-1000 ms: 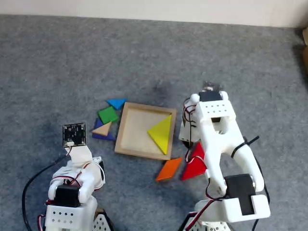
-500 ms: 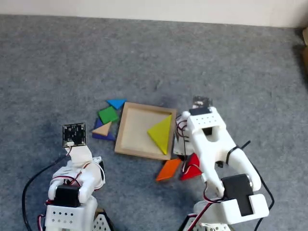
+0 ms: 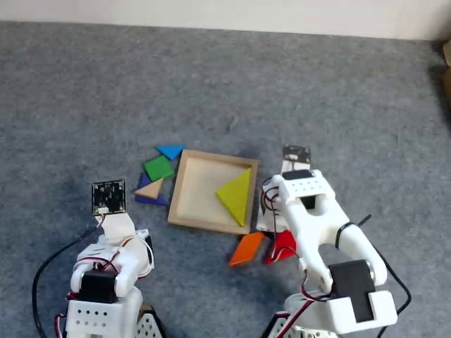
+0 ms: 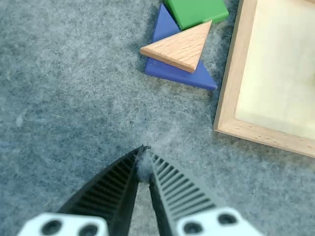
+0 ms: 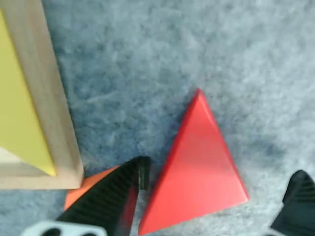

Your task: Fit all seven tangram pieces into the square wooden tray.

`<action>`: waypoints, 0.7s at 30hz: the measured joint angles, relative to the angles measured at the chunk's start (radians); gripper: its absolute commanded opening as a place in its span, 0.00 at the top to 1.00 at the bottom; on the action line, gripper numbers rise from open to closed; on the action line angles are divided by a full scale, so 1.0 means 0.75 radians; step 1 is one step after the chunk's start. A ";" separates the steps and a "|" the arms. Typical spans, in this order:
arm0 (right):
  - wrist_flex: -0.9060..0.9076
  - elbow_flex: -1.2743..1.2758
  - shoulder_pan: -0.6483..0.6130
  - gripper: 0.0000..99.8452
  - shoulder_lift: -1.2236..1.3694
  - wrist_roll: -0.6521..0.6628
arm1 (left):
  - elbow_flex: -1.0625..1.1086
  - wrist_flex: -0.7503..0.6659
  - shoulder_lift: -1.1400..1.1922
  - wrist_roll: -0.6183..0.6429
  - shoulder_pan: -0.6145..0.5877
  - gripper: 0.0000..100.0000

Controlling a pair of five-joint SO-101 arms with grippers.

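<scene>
right gripper (image 5: 220,176) is spread wide, straddling the red triangle (image 5: 197,167), which lies flat on the worktop (image 5: 197,49) near the wooden tray (image 5: 54,108). yellow triangle (image 5: 19,113) sits in the tray. left gripper (image 4: 145,160) is pinched closed on nothing, low over the worktop.

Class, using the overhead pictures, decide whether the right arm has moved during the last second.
Yes. The right end effector has pulled back alongside the wooden tray, from its far corner toward its near one, ending open over the red triangle.
</scene>
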 measured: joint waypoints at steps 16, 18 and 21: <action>0.000 0.004 0.031 0.82 -0.002 0.012 | 0.000 0.000 0.000 0.000 0.000 0.99; 0.000 0.004 0.031 0.83 -0.002 0.012 | 0.000 0.000 0.000 0.000 0.000 0.99; 0.000 0.004 0.031 0.83 -0.002 0.012 | 0.000 0.000 0.000 0.000 0.000 0.99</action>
